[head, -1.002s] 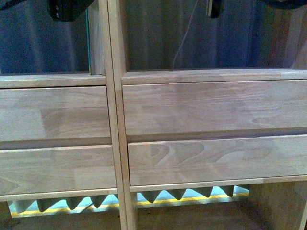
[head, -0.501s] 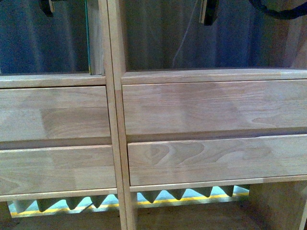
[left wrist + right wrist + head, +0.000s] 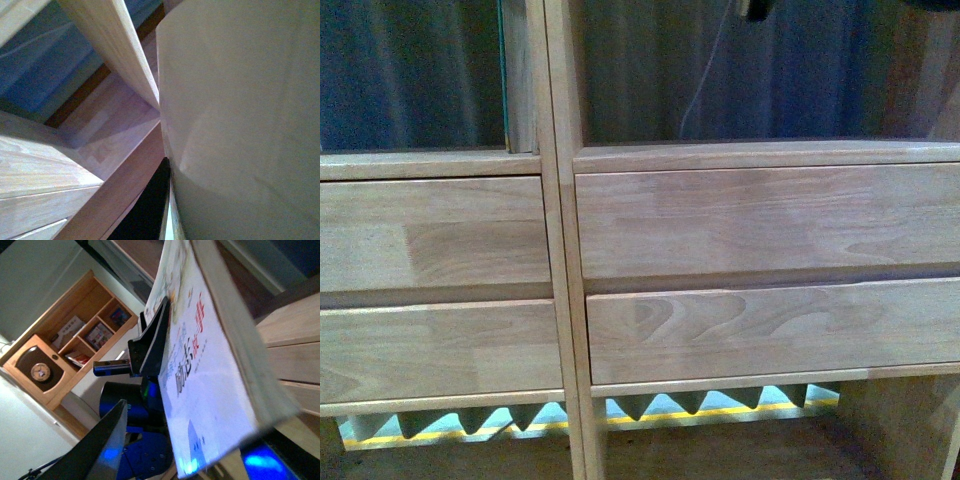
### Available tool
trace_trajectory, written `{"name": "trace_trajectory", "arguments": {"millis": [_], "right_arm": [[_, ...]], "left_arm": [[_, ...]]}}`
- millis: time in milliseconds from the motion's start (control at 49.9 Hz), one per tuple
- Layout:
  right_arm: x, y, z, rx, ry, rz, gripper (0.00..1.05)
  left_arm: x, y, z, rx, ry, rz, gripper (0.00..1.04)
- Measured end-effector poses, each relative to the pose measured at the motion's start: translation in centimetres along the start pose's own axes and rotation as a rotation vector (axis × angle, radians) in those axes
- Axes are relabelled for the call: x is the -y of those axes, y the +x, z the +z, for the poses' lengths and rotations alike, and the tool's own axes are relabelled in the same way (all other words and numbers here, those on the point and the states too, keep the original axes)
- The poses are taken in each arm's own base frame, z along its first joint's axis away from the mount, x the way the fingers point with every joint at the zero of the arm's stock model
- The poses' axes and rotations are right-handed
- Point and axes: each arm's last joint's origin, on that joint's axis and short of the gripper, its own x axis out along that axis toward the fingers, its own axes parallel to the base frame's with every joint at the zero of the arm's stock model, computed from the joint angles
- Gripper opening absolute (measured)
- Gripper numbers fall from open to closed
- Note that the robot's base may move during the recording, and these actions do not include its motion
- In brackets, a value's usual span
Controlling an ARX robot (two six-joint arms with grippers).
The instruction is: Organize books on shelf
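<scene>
The book (image 3: 200, 365) is a thin paperback with a white cover and coloured print. My left gripper (image 3: 155, 335) is shut on its edge, one black finger flat on the cover. In the left wrist view the book's pale cover (image 3: 240, 125) fills the right half, with my left gripper (image 3: 169, 200) clamped on it beside the shelf's wooden boards (image 3: 115, 45). My right gripper (image 3: 185, 460) is open, and the book's lower corner lies between its spread fingers (image 3: 95, 450). A dark green book (image 3: 502, 70) stands upright in the upper left compartment of the light wood shelf (image 3: 560, 250).
Four plain drawer fronts (image 3: 760, 220) fill the front view below the open compartments. A small dark arm part (image 3: 755, 8) shows at the top edge. An orange-brown cabinet (image 3: 75, 345) with small items stands in the background of the right wrist view.
In the front view the dark gripper parts at the top have risen. The left one has left the frame and only a sliver of the right one remains.
</scene>
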Motion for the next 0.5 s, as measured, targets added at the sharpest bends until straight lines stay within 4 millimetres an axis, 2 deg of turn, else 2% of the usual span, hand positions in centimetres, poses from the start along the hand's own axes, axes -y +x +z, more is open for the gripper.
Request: {"name": "trace_trajectory", "arguments": {"millis": [80,200,341,381,501], "right_arm": [[0.8,-2.1,1.1,0.006,-0.037,-0.075,0.80],[1.9,-5.1,2.7,0.033,-0.127,-0.232,0.98],[2.5,-8.4,4.6,0.082,-0.269,-0.419,0.98],[2.4,-9.6,5.2,0.103,-0.341,-0.497,0.98],[1.8,-11.6,5.9,0.115,-0.565,-0.648,0.98]], "left_arm": [[0.5,-1.9,1.1,0.029,0.040,0.063,0.16],[1.1,-3.7,2.9,0.101,0.144,0.214,0.16],[0.4,-5.1,4.3,0.146,0.321,0.426,0.16],[-0.4,-5.4,4.7,0.158,0.413,0.516,0.16],[-2.3,-5.4,5.7,0.168,0.590,0.672,0.16]]}}
